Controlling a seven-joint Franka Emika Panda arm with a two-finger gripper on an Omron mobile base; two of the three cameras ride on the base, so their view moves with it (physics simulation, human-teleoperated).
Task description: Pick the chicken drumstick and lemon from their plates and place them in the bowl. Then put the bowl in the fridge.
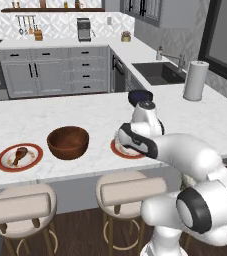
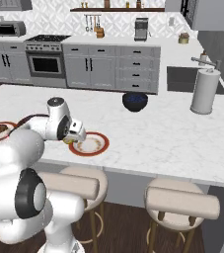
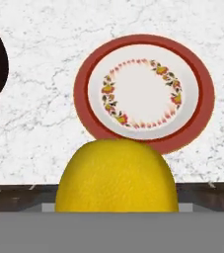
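Deep round dark-brown wooden bowl (image 1: 68, 142) sits centre-left of the frame on the white marble counter (image 1: 85, 112), empty plate (image 3: 144, 92) mid-frame. Small round yellow lemon (image 3: 115, 176), bottom-centre of hand view, looks firm, light, slick-skinned: best gripped across its middle. White arm bends low over the plate, gripper (image 2: 73, 136) pinching the lemon.

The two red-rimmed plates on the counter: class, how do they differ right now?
The left plate carries the chicken drumstick; the right plate lies bare, its lemon lifted in the gripper. The left plate is clear of the arm; the right sits under it. Both are round, flat, red-rimmed.
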